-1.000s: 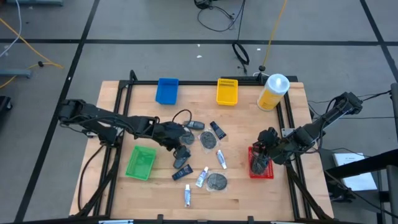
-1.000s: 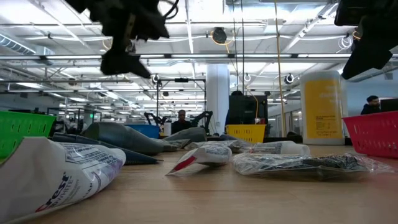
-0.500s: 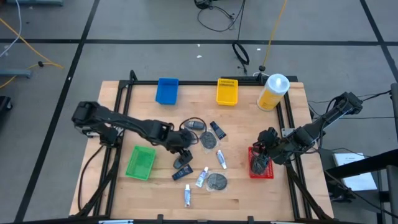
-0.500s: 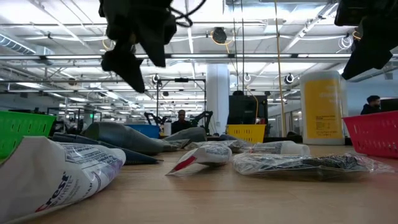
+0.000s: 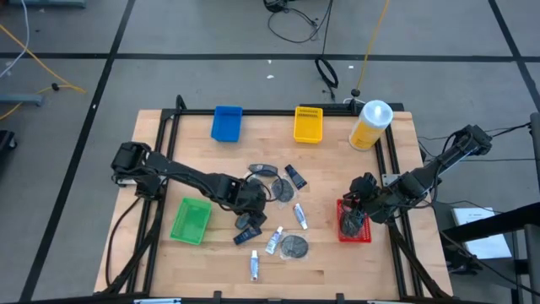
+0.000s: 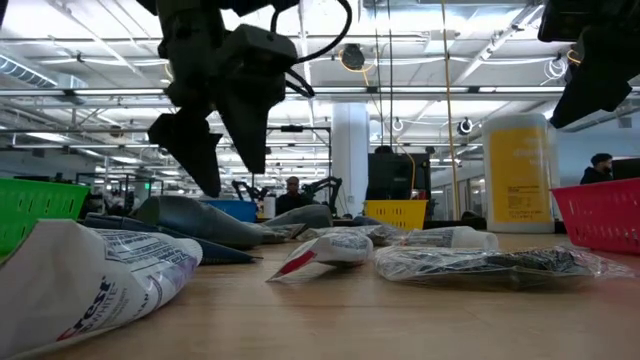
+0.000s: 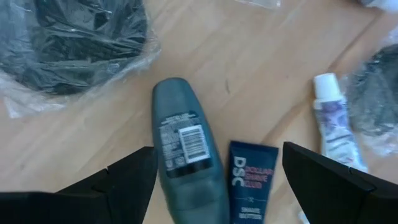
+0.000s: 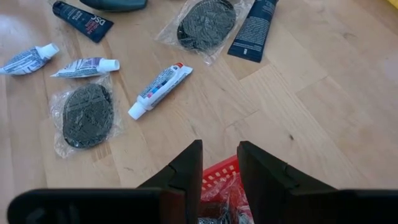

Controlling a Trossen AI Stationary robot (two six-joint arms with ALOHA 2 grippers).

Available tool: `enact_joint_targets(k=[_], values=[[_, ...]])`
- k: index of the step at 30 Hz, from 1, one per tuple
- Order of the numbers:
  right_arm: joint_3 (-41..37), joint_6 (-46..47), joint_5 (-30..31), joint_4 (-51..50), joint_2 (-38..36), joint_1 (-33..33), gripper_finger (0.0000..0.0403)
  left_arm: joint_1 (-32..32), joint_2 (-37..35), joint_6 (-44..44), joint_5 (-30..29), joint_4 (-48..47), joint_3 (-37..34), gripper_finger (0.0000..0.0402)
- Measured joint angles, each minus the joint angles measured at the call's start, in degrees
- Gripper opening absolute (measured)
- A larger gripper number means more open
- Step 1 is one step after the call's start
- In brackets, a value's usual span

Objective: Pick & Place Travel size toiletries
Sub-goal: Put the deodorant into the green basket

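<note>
The travel size toiletries lie loose mid-table: wrapped dark discs [image 5: 294, 246], white tubes [image 5: 300, 216], dark tubes and small bottles. My left gripper [image 5: 245, 204] hangs open above them, fingers pointing down. In the left wrist view, my left gripper [image 7: 219, 155] stands on either side of a grey-green bottle [image 7: 183, 155] and a dark blue tube [image 7: 252, 183] lying side by side on the wood, touching neither. My right gripper [image 5: 354, 217] waits over the red tray [image 5: 364, 236]. In the right wrist view, its fingers [image 8: 219, 152] are narrowly open above a wrapped item in the tray.
A green tray [image 5: 191, 220] sits left of the pile. A blue tray [image 5: 227, 123] and a yellow tray [image 5: 308, 124] stand at the far edge, beside a big yellow bottle with a white cap [image 5: 371, 124]. A black frame rims the table; people and desks show beyond.
My left gripper has come almost straight down over the grey-green bottle and blue tube, turning so both fingers show apart in the low view. My right arm and the toiletries have kept still.
</note>
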Motion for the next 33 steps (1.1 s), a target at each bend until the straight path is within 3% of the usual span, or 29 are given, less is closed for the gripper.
enact_joint_targets(k=[6,22,26,31,33], values=[[0.0,0.0,0.0,0.5,0.0,0.0,0.0093,-0.1,1.9,1.6,-1.7,-1.7,-0.1,0.0337],[0.0,0.0,0.2,0.5,0.0,0.0,0.0093,-0.1,8.3,5.1,2.2,-1.8,-0.1,0.0335],[0.0,0.0,0.2,0.5,0.0,0.0,0.0093,0.2,8.0,5.2,2.3,-2.3,-0.1,0.0298],[0.0,0.0,0.4,0.4,0.0,0.0,0.0093,0.3,7.9,6.8,2.4,-2.5,-0.1,0.0202],[0.0,0.0,0.9,0.4,0.0,0.0,0.0093,0.3,7.9,7.5,2.4,-2.5,-0.1,0.0193]])
